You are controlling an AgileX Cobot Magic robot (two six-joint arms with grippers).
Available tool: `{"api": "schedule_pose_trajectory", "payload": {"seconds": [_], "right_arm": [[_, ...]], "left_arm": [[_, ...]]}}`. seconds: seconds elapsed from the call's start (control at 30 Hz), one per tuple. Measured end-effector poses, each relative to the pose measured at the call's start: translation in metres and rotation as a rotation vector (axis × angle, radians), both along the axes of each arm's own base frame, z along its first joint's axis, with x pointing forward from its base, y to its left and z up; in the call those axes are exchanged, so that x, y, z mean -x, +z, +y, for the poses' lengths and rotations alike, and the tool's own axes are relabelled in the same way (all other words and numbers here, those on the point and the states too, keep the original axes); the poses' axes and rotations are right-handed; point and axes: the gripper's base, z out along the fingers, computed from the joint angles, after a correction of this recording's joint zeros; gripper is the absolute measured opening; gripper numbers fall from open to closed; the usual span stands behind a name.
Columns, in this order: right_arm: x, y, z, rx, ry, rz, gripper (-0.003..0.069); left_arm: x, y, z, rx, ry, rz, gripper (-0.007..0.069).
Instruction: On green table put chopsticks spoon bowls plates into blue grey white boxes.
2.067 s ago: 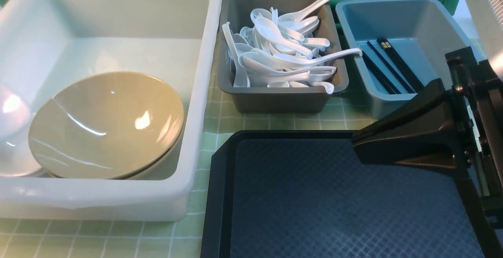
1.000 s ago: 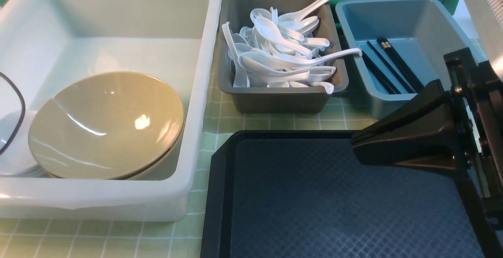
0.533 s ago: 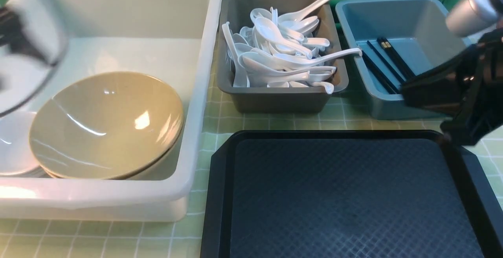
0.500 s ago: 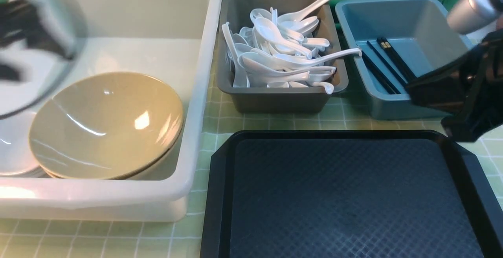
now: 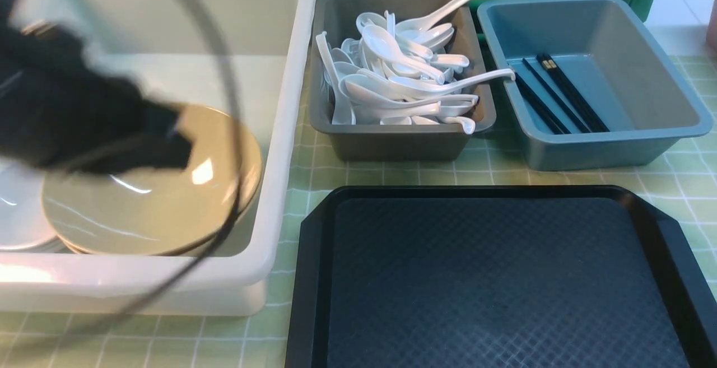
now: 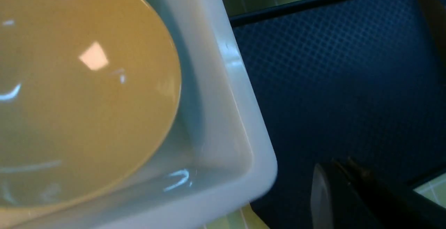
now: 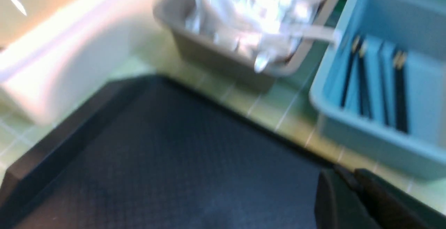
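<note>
A tan shallow bowl (image 5: 168,211) (image 6: 87,93) lies stacked in the white box (image 5: 291,105) (image 6: 240,124), beside white plates (image 5: 17,217). White spoons (image 5: 392,77) fill the grey box (image 5: 392,144). Black chopsticks (image 5: 560,96) (image 7: 362,79) lie in the blue box (image 5: 594,149) (image 7: 366,135). My left gripper (image 5: 182,152) (image 6: 339,162), blurred, hovers over the tan bowl with its jaws shut and nothing between them. My right gripper (image 7: 343,173) is out of the front view. In the right wrist view it hangs over the black tray's corner by the blue box, jaws together and holding nothing.
A black tray (image 5: 493,278) (image 6: 331,65) (image 7: 174,159) with nothing on it lies in front of the boxes on the green checked cloth (image 5: 392,175). A black cable (image 5: 229,105) from the left arm loops over the white box.
My left gripper swung in from the left over the white box and its jaws closed. My right arm pulled back to the right, out of the front view.
</note>
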Motion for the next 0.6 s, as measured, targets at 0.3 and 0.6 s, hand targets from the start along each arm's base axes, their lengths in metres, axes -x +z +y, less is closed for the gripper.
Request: {"api": "schedule_pose_trajectory", "payload": {"seconds": [0.3,0.6], "right_arm": [[0.057,-0.079,-0.022,-0.038,0.001,-0.154,0.0075],[0.063,-0.086,-0.024,-0.063,-0.003,-0.219,0.0082]], "left_arm": [[0.134,-0.072,0.036,0.297,0.086,-0.16,-0.0002],[0.151,-0.099,0.042,0.35,0.137,-0.152,-0.0002]]}}
